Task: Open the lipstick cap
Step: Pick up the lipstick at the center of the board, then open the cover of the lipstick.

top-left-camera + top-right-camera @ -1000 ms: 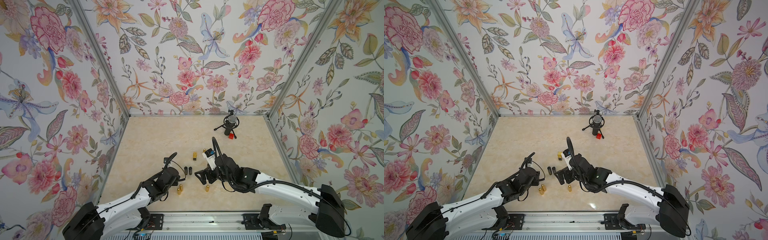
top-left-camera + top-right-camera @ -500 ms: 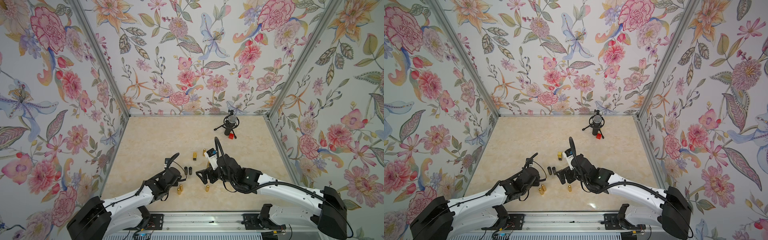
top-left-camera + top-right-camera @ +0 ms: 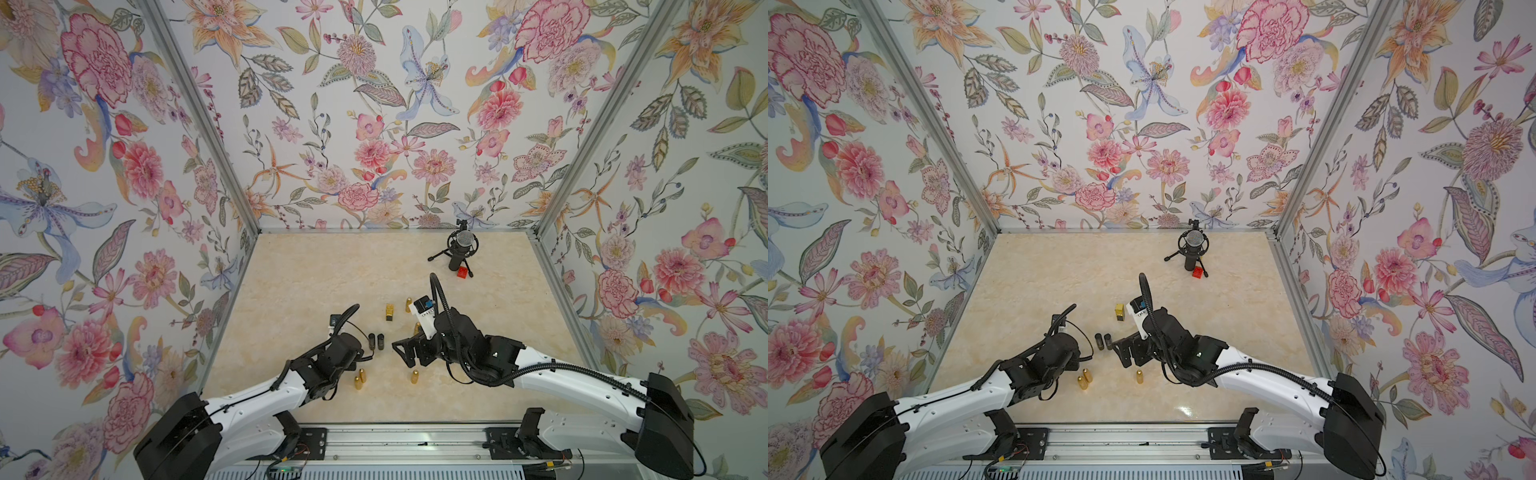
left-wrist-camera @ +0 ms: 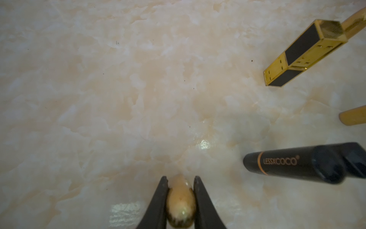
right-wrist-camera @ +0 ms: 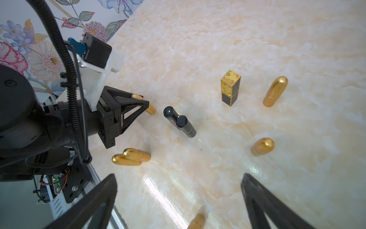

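My left gripper point(image 4: 180, 178) is shut on a gold bullet-shaped lipstick point(image 4: 181, 200), its rounded cap end showing between the black fingers point(image 4: 158, 202). In the right wrist view the same lipstick point(image 5: 150, 109) pokes out on both sides of the left gripper point(image 5: 145, 105). In both top views the left wrist point(image 3: 343, 351) point(image 3: 1059, 349) hides it. My right gripper point(image 5: 178, 198) point(image 3: 405, 353) is open and holds nothing. It hovers to the right, above another gold lipstick point(image 5: 196, 221).
Two black tubes point(image 3: 376, 340) point(image 5: 178, 121) stand between the arms. A square gold-and-black lipstick point(image 3: 389, 311) point(image 5: 230, 87) stands farther back. More gold lipsticks point(image 3: 359, 379) point(image 3: 414, 376) point(image 3: 408, 304) are scattered about. A microphone on a tripod point(image 3: 459, 249) and a red block point(image 3: 461, 273) sit at the back right.
The left jaws have closed onto the gold lipstick. The left wrist edged slightly forward and the right arm shifted a little. The standing items have not moved.
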`<state>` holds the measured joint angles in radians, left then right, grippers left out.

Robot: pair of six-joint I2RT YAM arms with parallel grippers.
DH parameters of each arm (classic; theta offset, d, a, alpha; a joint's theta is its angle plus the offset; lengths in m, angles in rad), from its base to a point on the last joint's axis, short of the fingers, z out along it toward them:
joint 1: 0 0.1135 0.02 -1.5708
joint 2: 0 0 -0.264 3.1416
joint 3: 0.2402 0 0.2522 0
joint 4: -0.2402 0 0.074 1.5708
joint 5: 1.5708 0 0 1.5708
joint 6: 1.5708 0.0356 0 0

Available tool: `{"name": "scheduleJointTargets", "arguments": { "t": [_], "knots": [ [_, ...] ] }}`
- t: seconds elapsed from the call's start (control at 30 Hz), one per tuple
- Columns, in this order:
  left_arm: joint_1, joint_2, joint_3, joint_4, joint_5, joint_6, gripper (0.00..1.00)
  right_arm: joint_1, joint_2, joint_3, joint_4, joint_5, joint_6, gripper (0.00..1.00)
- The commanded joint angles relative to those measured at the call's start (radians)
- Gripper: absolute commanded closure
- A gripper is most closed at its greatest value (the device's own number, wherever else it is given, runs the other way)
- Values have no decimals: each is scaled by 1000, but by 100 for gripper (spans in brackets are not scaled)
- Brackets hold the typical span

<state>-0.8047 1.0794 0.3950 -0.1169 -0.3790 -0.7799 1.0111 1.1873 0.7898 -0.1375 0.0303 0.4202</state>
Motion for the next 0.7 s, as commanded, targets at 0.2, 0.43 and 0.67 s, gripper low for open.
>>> {"name": "scheduleJointTargets", "arguments": {
  "t": [0.2,0.43,0.67],
  "knots": [
    [-5,-51,321,-191,-16,131,80,-84,-57,1,9,-46,-87,0],
    [-5,60,653,-330,119,208,80,-122,-65,35,47,24,-295,0],
    [-5,146,850,-351,293,252,81,-133,-61,-41,319,-4,-470,24]
  ]
}}
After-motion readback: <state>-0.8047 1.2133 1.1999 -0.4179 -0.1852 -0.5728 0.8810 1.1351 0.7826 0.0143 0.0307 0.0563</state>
